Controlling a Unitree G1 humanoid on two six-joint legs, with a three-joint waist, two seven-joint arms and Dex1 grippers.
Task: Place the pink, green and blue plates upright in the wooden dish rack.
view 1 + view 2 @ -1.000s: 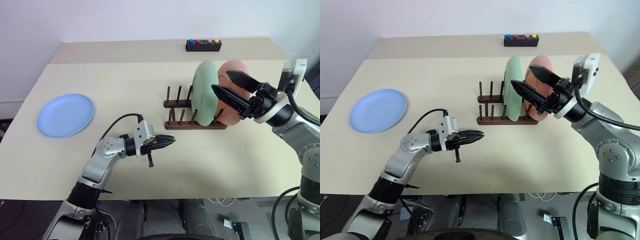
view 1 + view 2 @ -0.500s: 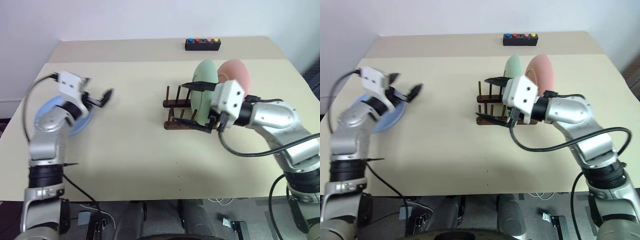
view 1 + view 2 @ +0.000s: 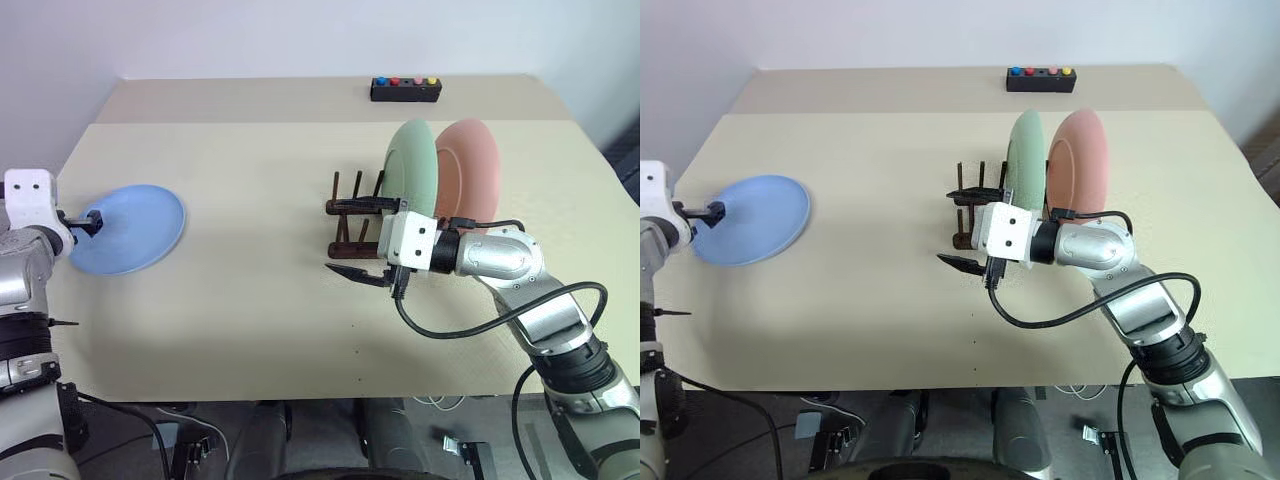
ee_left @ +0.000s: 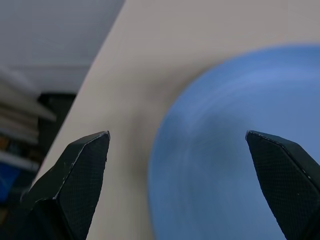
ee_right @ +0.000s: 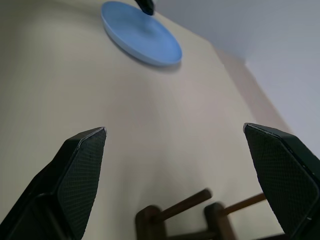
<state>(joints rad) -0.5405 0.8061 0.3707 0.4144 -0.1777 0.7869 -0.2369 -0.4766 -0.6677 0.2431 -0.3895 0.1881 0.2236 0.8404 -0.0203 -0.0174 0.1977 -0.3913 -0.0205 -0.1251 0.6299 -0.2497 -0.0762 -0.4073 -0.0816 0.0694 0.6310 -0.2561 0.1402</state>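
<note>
This looks like a robot lab or test room, not a home kitchen. A plain beige table (image 3: 250, 300) stands against a bare white wall (image 3: 300, 35) and carries only staged items: a wooden rack (image 3: 350, 225) with two plates, one more plate lying flat, and a small black box (image 3: 406, 89) with coloured buttons at the far edge. Loose cables (image 3: 1090, 388) and equipment lie on the floor under the table's near edge.
</note>
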